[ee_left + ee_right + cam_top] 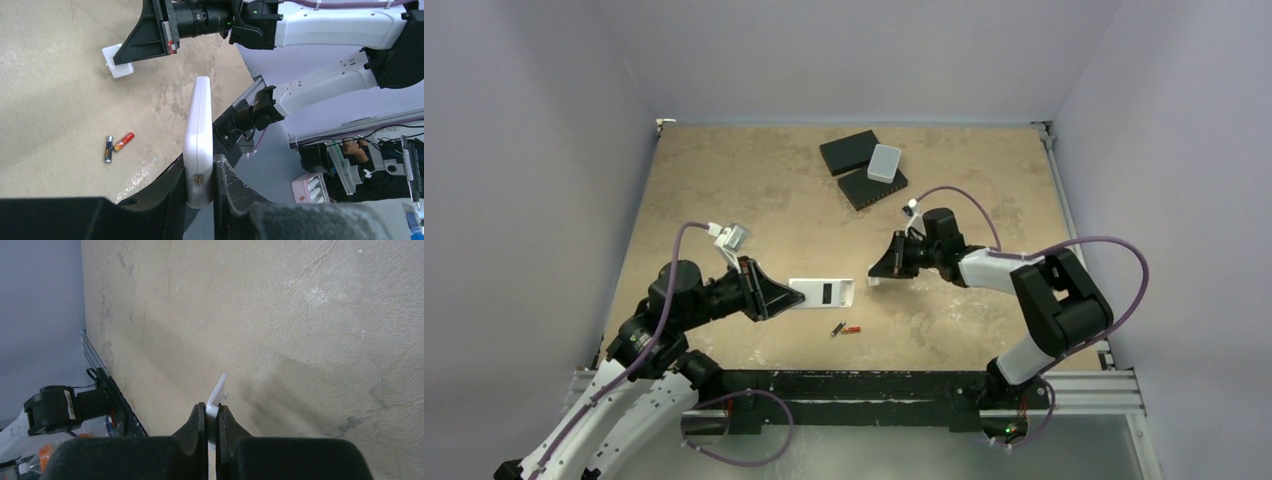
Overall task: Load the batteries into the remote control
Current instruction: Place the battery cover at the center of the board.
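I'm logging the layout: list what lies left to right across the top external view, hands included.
left hand → remote control → right hand, which pinches a small white piece. The batteries are left out: they lie nearer, level with the remote's right end.

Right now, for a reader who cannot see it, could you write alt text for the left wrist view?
The left pincer grips the white remote control edge-on. Two batteries lie loose on the tan table; beyond, the right pincer holds a small white piece.
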Action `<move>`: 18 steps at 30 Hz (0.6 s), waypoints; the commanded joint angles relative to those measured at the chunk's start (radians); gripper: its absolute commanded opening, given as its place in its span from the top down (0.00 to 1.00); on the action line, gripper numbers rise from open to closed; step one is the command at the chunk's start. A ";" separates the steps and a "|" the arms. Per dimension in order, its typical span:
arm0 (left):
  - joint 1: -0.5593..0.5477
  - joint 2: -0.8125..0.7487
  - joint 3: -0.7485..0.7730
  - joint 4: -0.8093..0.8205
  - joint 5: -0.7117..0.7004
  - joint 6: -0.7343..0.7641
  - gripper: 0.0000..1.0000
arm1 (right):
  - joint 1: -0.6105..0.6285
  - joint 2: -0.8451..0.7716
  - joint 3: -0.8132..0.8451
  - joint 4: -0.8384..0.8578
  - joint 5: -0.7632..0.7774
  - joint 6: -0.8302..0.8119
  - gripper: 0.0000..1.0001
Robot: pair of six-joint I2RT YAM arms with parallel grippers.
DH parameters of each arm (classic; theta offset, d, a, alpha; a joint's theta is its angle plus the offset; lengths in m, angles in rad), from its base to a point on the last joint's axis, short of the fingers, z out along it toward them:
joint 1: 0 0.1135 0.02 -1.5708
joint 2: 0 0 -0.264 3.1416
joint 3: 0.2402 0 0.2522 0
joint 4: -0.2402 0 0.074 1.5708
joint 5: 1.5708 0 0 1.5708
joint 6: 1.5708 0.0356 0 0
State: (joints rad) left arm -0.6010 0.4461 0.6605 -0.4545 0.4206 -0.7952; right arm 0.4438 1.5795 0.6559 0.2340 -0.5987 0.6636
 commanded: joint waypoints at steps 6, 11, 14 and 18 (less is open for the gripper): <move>0.007 0.010 0.001 0.063 0.026 0.019 1.00 | -0.019 0.063 -0.023 0.122 -0.058 0.003 0.96; 0.007 0.010 0.001 0.063 0.027 0.019 1.00 | -0.025 0.102 -0.042 0.169 -0.073 0.012 0.95; 0.007 0.008 -0.001 0.063 0.026 0.017 1.00 | -0.029 0.116 -0.051 0.189 -0.081 0.016 0.93; 0.006 0.008 -0.002 0.062 0.024 0.016 1.00 | -0.034 0.125 -0.062 0.198 -0.077 0.013 0.87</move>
State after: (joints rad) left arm -0.6010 0.4534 0.6586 -0.4488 0.4343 -0.7921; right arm 0.4175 1.7008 0.6128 0.3828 -0.6632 0.6807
